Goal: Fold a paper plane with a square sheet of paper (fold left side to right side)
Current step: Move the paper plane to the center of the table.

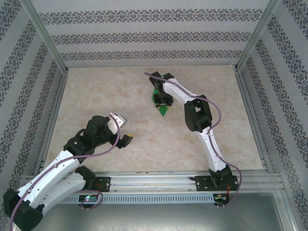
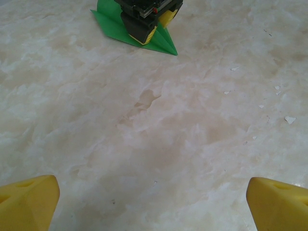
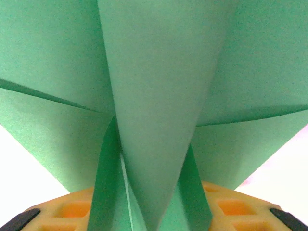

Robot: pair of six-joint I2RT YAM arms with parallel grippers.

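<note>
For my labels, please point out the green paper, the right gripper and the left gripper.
green paper (image 2: 108, 10), left wrist view, its flat left flap.
right gripper (image 2: 155, 29), left wrist view, between its yellow fingertips.
left gripper (image 2: 154, 204), left wrist view, between its yellow fingertips.

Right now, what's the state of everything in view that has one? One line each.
left gripper: open wide, empty, over bare table, apart from the paper.
right gripper: down on the paper, astride its raised centre fold; can't tell whether it grips.
green paper: folded to a point, lying on the table, centre fold standing up.
</note>
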